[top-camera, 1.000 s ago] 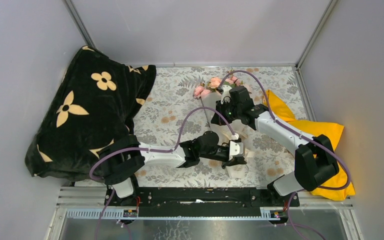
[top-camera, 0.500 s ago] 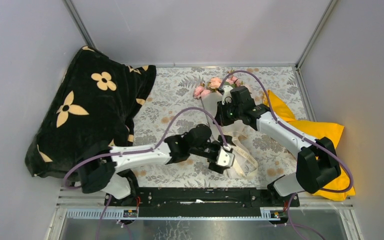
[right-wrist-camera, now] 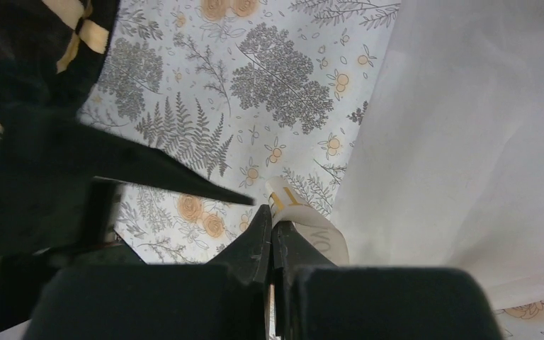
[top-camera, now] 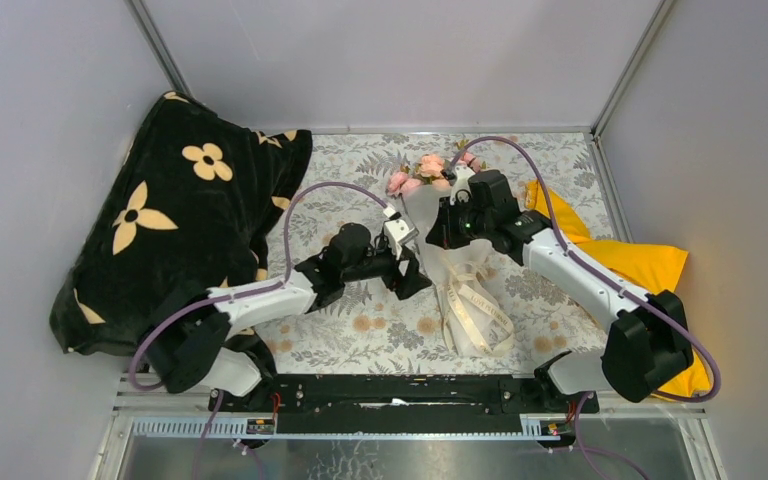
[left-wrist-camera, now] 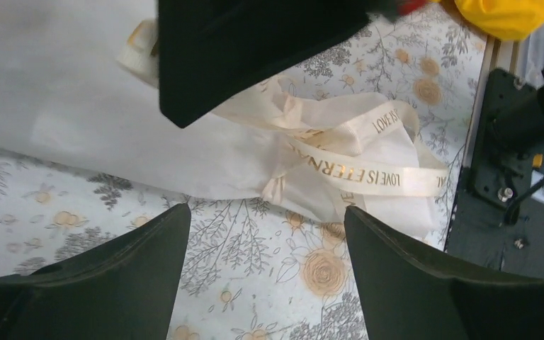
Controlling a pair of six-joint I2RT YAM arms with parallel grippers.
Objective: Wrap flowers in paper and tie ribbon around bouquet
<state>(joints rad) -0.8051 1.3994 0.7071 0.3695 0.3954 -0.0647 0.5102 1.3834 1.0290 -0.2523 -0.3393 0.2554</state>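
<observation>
Cream ribbon (left-wrist-camera: 368,173), printed in gold with LOVE IS ETERNAL, is knotted around the near, narrow end of the bouquet (top-camera: 455,265). It falls in loose loops over that tip, on the side closest to the arms' bases. The bouquet lies flat on the tabletop, which is covered by a grey floral tablecloth (top-camera: 340,200), with its narrow end toward the arms.

Just left of the bouquet, beside its middle, the left end effector (left-wrist-camera: 265,212) hangs with its fingers spread wide and nothing between them. In its wrist view the knot and the loops lie beyond the gap. The paper (left-wrist-camera: 64,106), thin and translucent white, forms a cone that widens away from the arms.

Farther out, over the bouquet's wider half, the right end effector (right-wrist-camera: 270,216) has its fingers pressed tight together on an end of the ribbon. The printed tip pokes out past them, next to the paper's edge.

At the bouquet's far end the flowers (top-camera: 428,166), pink roses with green leaves, show at the paper's mouth.

Well to the bouquet's left a black blanket (top-camera: 160,230) with beige flower prints is heaped up. To the bouquet's right a yellow cloth (top-camera: 650,262) lies partly under the right arm.
</observation>
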